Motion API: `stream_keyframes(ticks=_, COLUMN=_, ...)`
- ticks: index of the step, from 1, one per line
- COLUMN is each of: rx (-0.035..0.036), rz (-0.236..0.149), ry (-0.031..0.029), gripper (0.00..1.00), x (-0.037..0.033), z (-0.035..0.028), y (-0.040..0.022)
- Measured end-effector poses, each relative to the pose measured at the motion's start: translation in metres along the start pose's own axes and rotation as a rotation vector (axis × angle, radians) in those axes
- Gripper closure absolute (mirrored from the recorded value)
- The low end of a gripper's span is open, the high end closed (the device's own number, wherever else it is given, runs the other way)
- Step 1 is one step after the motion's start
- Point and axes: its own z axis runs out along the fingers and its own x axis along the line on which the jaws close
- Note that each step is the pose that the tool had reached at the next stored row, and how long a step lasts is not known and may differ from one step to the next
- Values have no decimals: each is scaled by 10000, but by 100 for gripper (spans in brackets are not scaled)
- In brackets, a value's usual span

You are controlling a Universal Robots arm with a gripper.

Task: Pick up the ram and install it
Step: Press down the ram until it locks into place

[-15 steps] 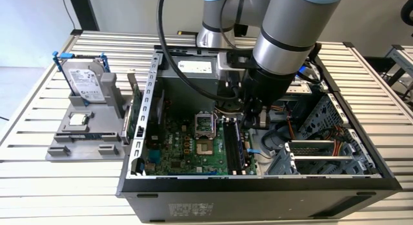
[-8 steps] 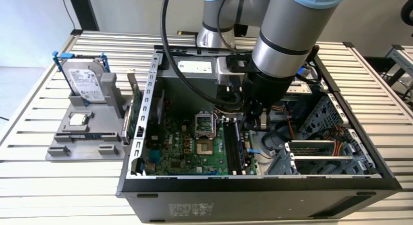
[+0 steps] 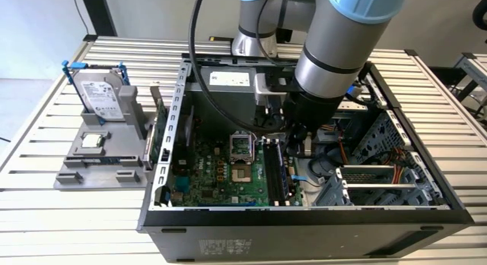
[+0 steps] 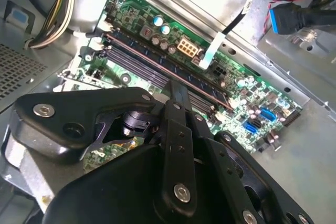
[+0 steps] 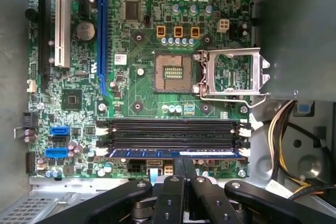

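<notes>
In the slot (image 5: pixel 173 153), the ram (image 5: pixel 210 152).

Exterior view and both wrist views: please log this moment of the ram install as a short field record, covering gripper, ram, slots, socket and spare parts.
gripper: inside the open computer case, fingers together, tips at the slot row
ram: lying along the memory slot nearest the gripper; whether it is fully latched cannot be told
other memory slots: dark and empty
processor socket: empty, retention frame swung open
holder: outside the case, on the exterior view's left
hard drive: upright in the holder
processor chip: flat on the holder
</notes>
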Motion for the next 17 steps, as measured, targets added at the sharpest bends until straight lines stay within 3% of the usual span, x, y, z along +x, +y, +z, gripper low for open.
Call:
stream_keyframes(ticks=15, rx=1, rz=25, ry=-8, gripper=100, x=0, z=18, y=0)
stream_keyframes(ticks=17, rx=2, rz=25, ry=-10, gripper=100, x=1, z=45, y=-1)
